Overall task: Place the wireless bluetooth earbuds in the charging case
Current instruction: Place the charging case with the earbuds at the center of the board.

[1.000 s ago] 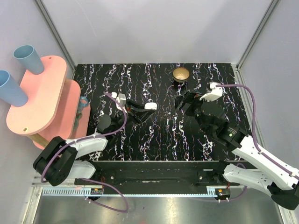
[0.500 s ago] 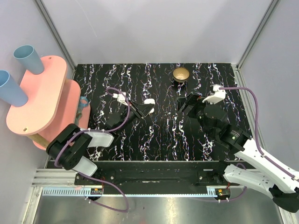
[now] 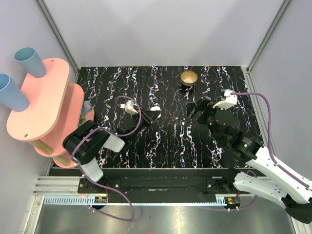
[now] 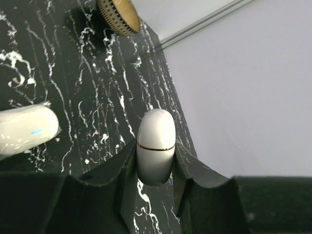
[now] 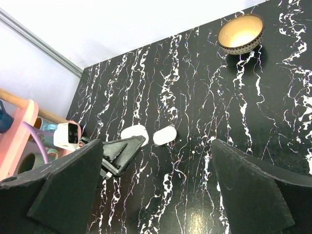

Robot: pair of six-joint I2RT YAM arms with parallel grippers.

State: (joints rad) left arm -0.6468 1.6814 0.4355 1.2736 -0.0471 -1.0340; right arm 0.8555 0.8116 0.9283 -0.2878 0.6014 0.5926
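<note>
Black, white-veined tabletop (image 3: 165,141), plain grey walls, a gold dish (image 3: 188,77) at the back. The left gripper (image 4: 155,145) pinches a white capsule with a thin gold seam. I judge this to be the charging case (image 4: 156,129), lid closed. A second white piece (image 4: 24,130) with a small blue mark lies just beside it on the table; whether it is a bud, I cannot tell. The right gripper (image 3: 196,109) is spread wide, empty and well apart. No bud is seen seated, so insertion appears wholly outstanding. No brand or lettering is legible.
</note>
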